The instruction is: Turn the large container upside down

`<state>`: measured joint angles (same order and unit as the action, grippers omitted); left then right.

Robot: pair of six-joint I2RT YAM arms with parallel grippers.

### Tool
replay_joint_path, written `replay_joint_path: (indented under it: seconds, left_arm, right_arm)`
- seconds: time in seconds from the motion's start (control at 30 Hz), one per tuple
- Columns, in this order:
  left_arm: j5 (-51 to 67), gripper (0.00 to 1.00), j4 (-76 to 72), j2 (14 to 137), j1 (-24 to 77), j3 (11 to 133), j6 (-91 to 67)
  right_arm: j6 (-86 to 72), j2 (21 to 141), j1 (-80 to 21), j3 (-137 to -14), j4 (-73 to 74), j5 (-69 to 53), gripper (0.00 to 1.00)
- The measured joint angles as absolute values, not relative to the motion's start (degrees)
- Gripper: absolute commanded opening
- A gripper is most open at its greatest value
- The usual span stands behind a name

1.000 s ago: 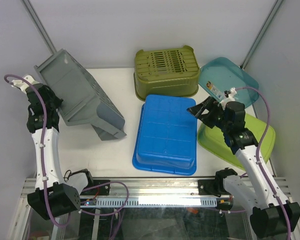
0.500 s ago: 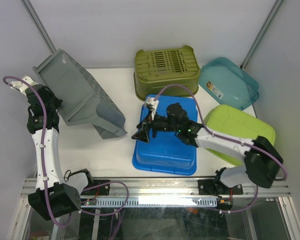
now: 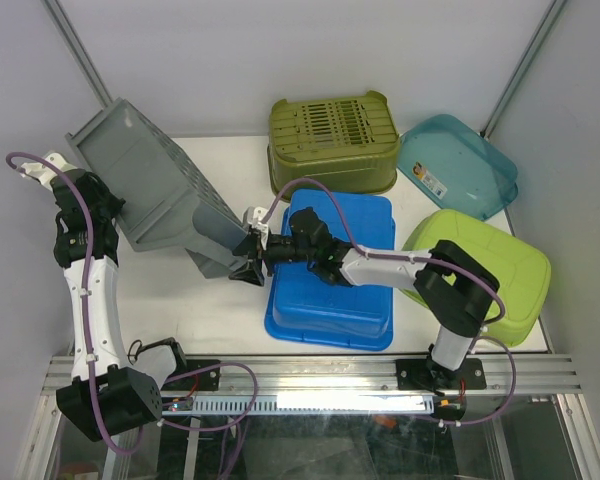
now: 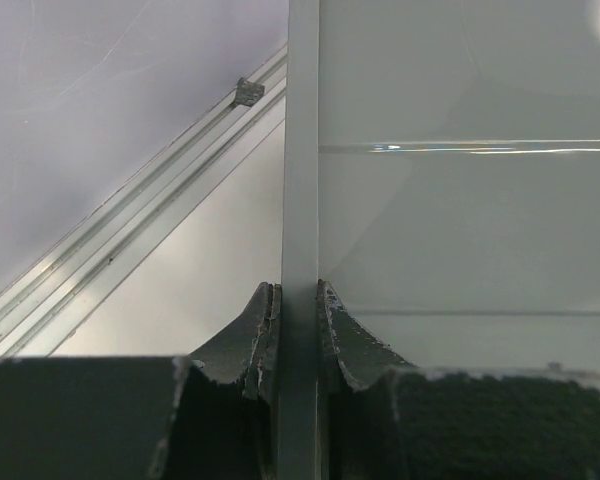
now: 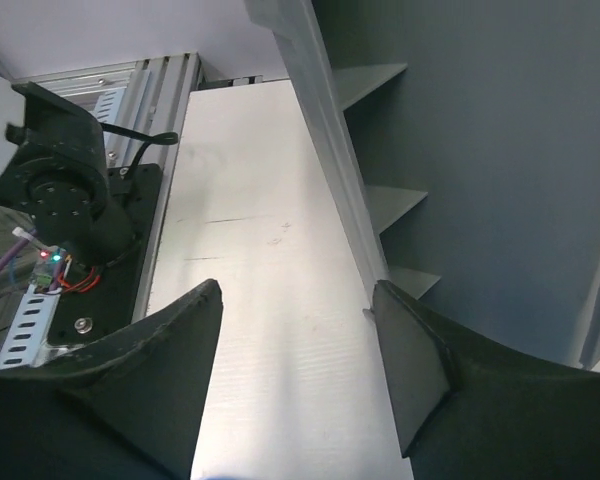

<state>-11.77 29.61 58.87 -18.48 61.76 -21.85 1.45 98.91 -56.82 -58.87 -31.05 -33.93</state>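
Note:
The large container (image 3: 150, 190) is a grey ribbed bin, tipped up on its lower right edge with its base facing up and right. My left gripper (image 3: 92, 205) is at its left rim; in the left wrist view the jaws are shut on that thin grey rim (image 4: 302, 150), gripper (image 4: 300, 300). My right arm reaches across the table, and the right gripper (image 3: 248, 262) is at the bin's lower right corner. In the right wrist view the gripper (image 5: 295, 335) is open over the white table, with the bin's rim and ribs (image 5: 480, 150) just beside the right finger (image 5: 420, 350).
An upturned blue tub (image 3: 335, 265) lies under my right forearm. An olive slotted basket (image 3: 332, 140) stands upside down at the back, a teal tub (image 3: 455, 165) leans at the back right, and a lime tub (image 3: 490, 265) sits at the right. An aluminium rail (image 3: 310, 400) runs along the front.
My right arm swung from the right side across the blue tub to the grey bin's lower corner, its jaws narrowing somewhat. The left arm and the bin stayed put.

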Motion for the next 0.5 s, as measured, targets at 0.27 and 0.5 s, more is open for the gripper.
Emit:
replay_joint_path:
  seconds: [0.27,0.5]
  left_arm:
    - [-11.5,0.0,29.6,58.8,-18.5,61.8,-21.8]
    - [-11.4,0.0,29.6,58.8,-18.5,61.8,-21.8]
  right_arm:
    - [3.2,104.1,-56.9,-60.1,-36.4,-35.8,0.59]
    - [3.2,105.5,-56.9,-61.3,-38.6,-38.2,0.62]
